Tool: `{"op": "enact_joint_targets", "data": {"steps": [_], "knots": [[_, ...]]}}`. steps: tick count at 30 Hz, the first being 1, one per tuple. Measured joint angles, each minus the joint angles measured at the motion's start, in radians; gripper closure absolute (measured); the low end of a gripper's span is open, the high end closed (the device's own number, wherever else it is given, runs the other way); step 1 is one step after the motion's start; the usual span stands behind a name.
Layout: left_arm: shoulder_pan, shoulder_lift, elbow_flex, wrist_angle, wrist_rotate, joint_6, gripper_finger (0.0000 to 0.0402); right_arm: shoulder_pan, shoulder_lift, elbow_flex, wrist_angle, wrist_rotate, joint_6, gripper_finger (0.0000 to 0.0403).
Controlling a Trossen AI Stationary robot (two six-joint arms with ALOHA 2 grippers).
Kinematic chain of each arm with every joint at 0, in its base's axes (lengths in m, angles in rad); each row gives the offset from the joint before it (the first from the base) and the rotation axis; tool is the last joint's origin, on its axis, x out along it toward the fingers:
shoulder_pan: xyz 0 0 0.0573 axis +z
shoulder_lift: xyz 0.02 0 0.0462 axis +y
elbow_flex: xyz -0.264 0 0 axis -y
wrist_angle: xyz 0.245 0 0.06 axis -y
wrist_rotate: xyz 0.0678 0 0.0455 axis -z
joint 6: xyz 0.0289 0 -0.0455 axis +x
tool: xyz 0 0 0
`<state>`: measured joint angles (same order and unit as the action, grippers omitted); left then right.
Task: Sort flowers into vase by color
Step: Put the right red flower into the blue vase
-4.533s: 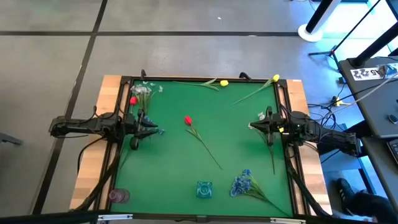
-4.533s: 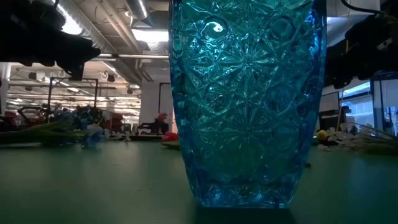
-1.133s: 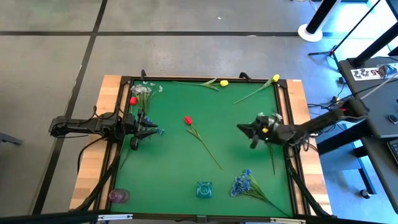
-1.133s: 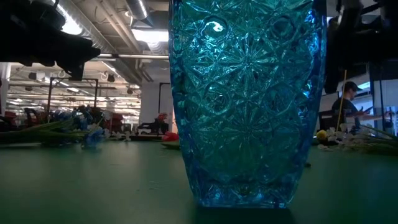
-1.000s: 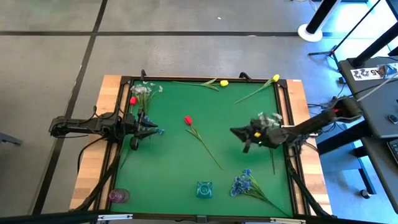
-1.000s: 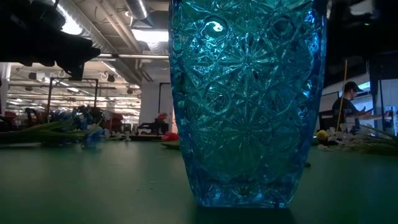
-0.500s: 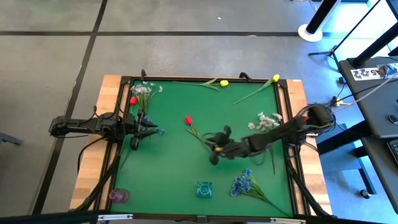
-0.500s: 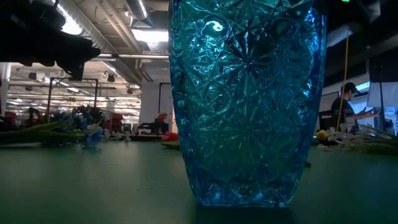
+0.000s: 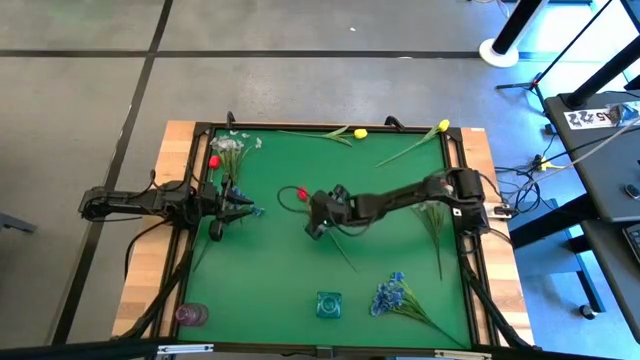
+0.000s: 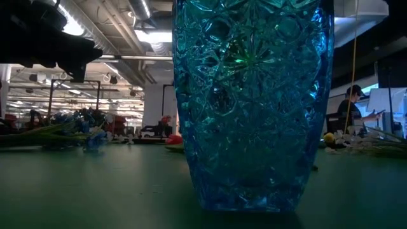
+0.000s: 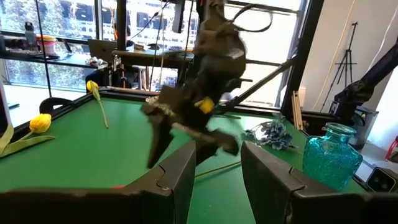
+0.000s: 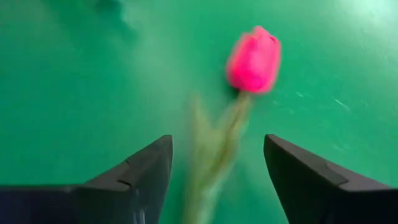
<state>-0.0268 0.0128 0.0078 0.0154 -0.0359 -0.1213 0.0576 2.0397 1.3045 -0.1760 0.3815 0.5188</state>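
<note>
We see the right tool (image 9: 314, 221) stretched out over the middle of the green bench (image 9: 270, 270), fingers spread and nothing between them. In its wrist view the two dark fingers (image 12: 140, 174) stand on either side of the stalk of a red tulip (image 12: 254, 59) that lies flat on the green surface, bloom ahead of the tips; we cannot tell whether they touch it. From above, the bloom shows just beside the tool and the stalk runs out behind it toward the near edge.

The left tool (image 9: 246, 205) waits at the bench's left edge, fingers apart and empty, as its wrist view shows (image 11: 216, 171).

Other flowers, from above:
- a second red tulip (image 9: 213, 161) and white sprays (image 9: 231, 145) at the far left corner, beside the left arm
- one yellow tulip (image 9: 359, 133) on the far edge, another (image 9: 442, 127) at the far right corner
- blue bunch (image 9: 390, 293) near the front, right of centre
- more white blossoms under the right arm, mostly hidden

A blue cut-glass vase (image 9: 328, 304) stands upright at the front edge, just left of the blue bunch, and fills the low view (image 10: 253, 102). A small pinkish vessel (image 9: 190, 315) sits at the front left corner.

A card with dark figures (image 9: 592, 118) lies on a desk off to the right; we cannot read it. No other writing is legible.
</note>
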Motion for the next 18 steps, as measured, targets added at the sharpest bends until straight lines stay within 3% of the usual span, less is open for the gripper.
{"op": "enact_joint_targets", "data": {"steps": [10, 14, 18], "knots": [[0.000, 0.000, 0.000, -0.001, 0.000, 0.000, 0.0276, -0.041, 0.078, 0.003, 0.037, -0.025, -0.047, 0.0203], [0.000, 0.000, 0.000, -0.001, 0.000, 0.000, 0.0276, -0.036, 0.080, 0.003, 0.034, -0.038, -0.058, 0.0258], [0.000, 0.000, 0.000, 0.000, 0.000, 0.000, 0.0276, -0.029, 0.082, 0.001, 0.062, -0.044, -0.082, 0.0342]]}}
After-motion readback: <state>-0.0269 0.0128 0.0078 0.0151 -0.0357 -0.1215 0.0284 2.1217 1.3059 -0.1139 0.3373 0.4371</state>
